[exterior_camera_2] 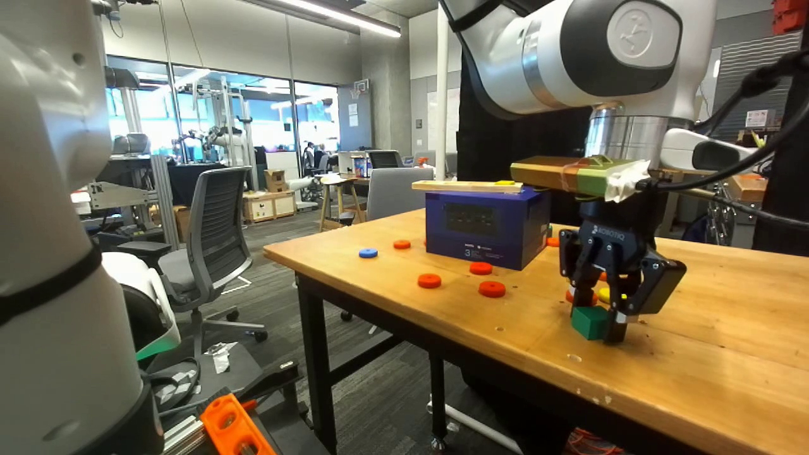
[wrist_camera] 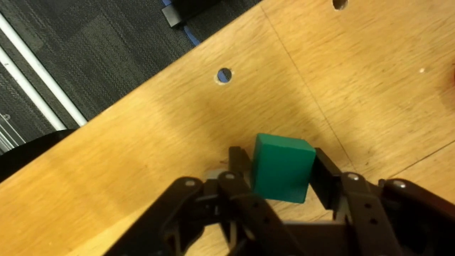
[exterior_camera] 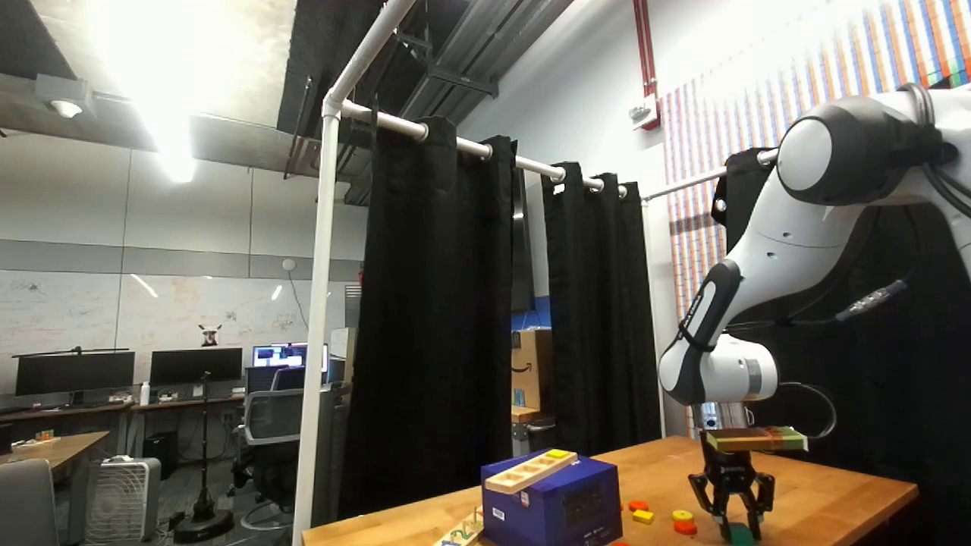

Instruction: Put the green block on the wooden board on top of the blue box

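Observation:
The green block (exterior_camera_2: 586, 322) is between the fingertips of my gripper (exterior_camera_2: 596, 323), at tabletop height. In the wrist view the block (wrist_camera: 282, 170) has one black finger close on either side, and the right finger touches it. The block looks slightly turned against the fingers. Whether it still rests on the table is hard to see. The blue box (exterior_camera: 552, 504) stands on the table, apart from my gripper, and also shows in an exterior view (exterior_camera_2: 499, 234). The wooden board (exterior_camera: 523, 475), narrow with square recesses, lies across its top. A yellow piece (exterior_camera: 557, 454) sits at one end.
Several orange discs (exterior_camera_2: 492, 289), a blue disc (exterior_camera_2: 368, 253) and yellow pieces (exterior_camera: 643, 516) lie around the box. A numbered pegged strip (exterior_camera: 461, 531) lies beside it. The table edge (wrist_camera: 156, 76) is near the block. A brown-green piece (exterior_camera_2: 562, 174) is strapped to the wrist.

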`<action>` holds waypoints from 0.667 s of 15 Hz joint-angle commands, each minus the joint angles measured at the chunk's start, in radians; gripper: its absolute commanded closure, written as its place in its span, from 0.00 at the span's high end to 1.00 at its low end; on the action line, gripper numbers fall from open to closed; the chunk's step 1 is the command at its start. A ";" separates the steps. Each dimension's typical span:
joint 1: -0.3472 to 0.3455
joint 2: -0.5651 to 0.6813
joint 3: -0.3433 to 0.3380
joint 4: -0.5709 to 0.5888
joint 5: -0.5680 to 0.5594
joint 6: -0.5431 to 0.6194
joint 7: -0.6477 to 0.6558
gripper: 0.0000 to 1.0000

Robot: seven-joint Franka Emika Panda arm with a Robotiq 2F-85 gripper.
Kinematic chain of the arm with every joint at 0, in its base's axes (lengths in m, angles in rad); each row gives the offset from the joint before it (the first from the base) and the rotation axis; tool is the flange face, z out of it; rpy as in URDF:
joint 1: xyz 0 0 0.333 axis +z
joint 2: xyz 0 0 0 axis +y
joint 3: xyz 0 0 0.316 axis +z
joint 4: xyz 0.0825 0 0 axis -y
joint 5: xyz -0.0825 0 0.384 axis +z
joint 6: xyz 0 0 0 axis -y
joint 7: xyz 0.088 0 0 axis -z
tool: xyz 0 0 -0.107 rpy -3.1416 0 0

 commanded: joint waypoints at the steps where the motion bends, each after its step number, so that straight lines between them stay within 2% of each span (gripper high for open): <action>1: 0.000 0.017 -0.007 0.032 0.037 -0.022 -0.041 0.20; 2: 0.000 0.017 -0.007 0.032 0.038 -0.022 -0.043 0.13; 4: 0.001 -0.001 -0.006 0.026 0.042 -0.029 -0.049 0.16; 10: 0.025 -0.163 0.006 -0.024 0.029 -0.065 -0.054 0.16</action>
